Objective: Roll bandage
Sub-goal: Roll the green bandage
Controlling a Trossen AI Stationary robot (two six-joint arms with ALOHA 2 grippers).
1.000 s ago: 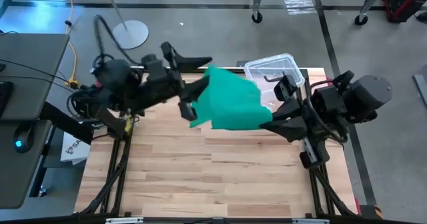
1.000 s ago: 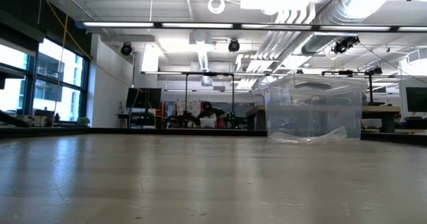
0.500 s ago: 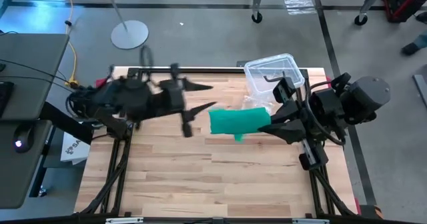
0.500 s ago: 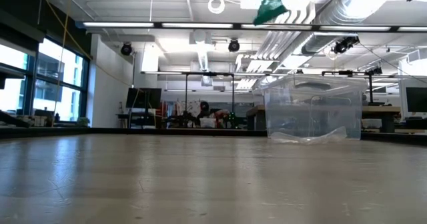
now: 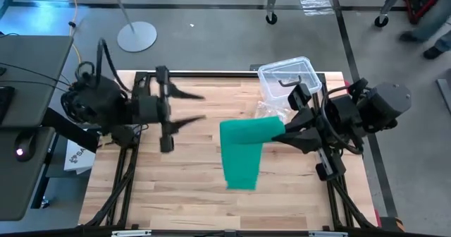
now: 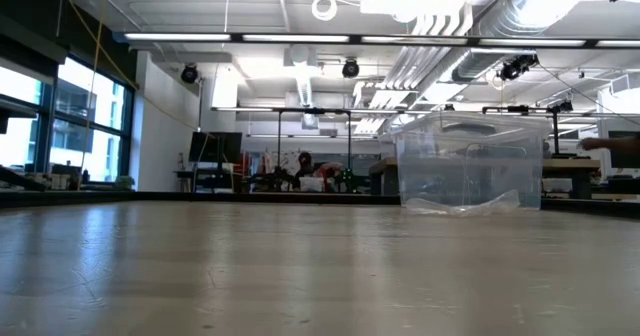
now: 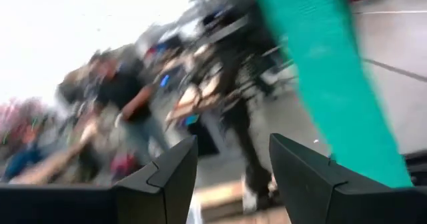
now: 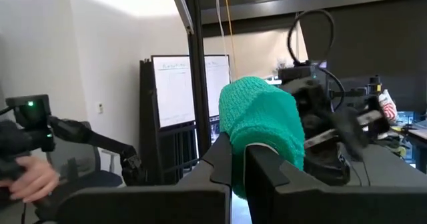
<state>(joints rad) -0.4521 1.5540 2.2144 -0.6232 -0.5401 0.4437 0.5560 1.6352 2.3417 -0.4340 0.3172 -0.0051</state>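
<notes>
The green bandage [image 5: 243,149] is partly rolled: the roll sticks out leftward from my right gripper [image 5: 280,132], and a loose flat tail runs from it toward the table's near edge, above the wood. The low view shows none of it. My right gripper [image 8: 238,161] is shut on one end of the roll. My left gripper [image 5: 189,108] stands open over the table's left half, apart from the strip, with nothing between its fingers. In the left wrist view the strip [image 7: 327,84] crosses slantwise, well beyond my open left gripper [image 7: 233,177]. My right gripper pinches the bandage's roll by one end [image 8: 257,141] between its two fingers. The fingers lie about level and point toward the table's left. The rest of the strip [image 5: 241,170] trails from the roll in the air, slack and clear of the table.
A clear plastic box [image 5: 289,78] stands at the far right of the table, also in the low view [image 6: 470,161], with a crinkly clear bag [image 5: 271,110] beside it. A white floor lamp's base [image 5: 137,36] is beyond the far edge. Bare wood [image 5: 183,180] fills the near half.
My left gripper has let go of the bandage and drawn back toward the table's left edge, open. The strip, spread between both grippers before, first shrank back toward my right gripper, then its freed end dropped and swung toward the near edge. My right gripper kept still.
</notes>
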